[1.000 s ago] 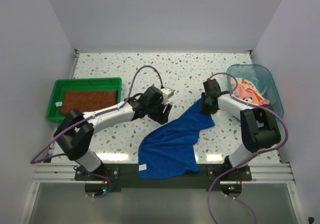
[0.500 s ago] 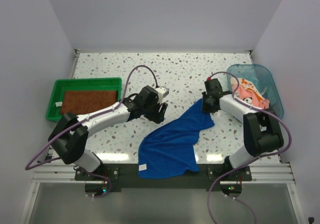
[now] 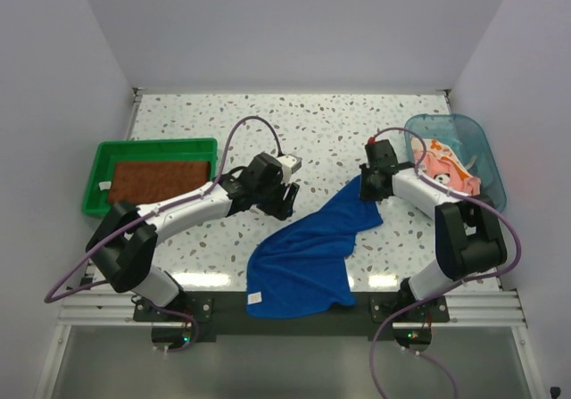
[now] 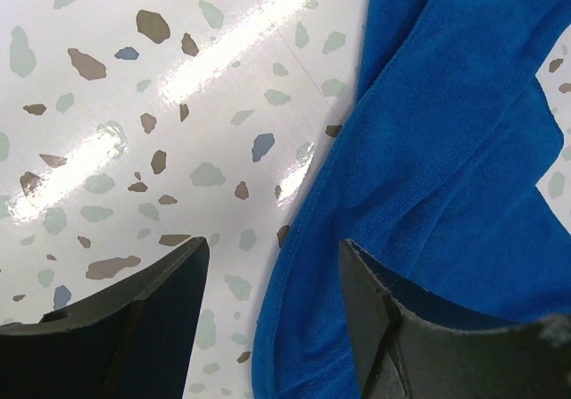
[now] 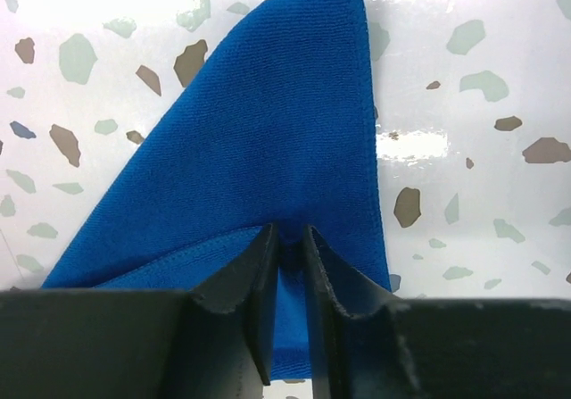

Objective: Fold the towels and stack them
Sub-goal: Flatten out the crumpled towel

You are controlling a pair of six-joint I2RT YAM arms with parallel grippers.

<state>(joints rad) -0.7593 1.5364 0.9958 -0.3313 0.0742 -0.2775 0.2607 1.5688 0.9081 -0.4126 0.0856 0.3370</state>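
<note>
Two robot arms work over a white tabletop (image 3: 339, 122) speckled with grey and brown chips, boxed in by plain white walls (image 3: 294, 33) on three sides, with bands of glare across the glossy surface.

A royal blue towel (image 3: 308, 256) lies crumpled between the arms. Its long axis runs on a diagonal, from a broad end that overlaps the table's near edge up to a narrow corner pointing toward the far right. The right gripper (image 3: 368, 189) has that corner, its jaws clamped on a raised fold of the blue cloth (image 5: 268, 149). The left gripper (image 4: 272, 319) hangs with jaws apart and holding nothing, straddling the towel's left edge, one finger over bare table and the other over the fabric.

At far left, a green tray (image 3: 98, 171) holds a rust-brown towel (image 3: 156, 178) lying flat. At far right, a clear blue tub (image 3: 477, 140) contains a bunched orange patterned towel (image 3: 442, 162).
</note>
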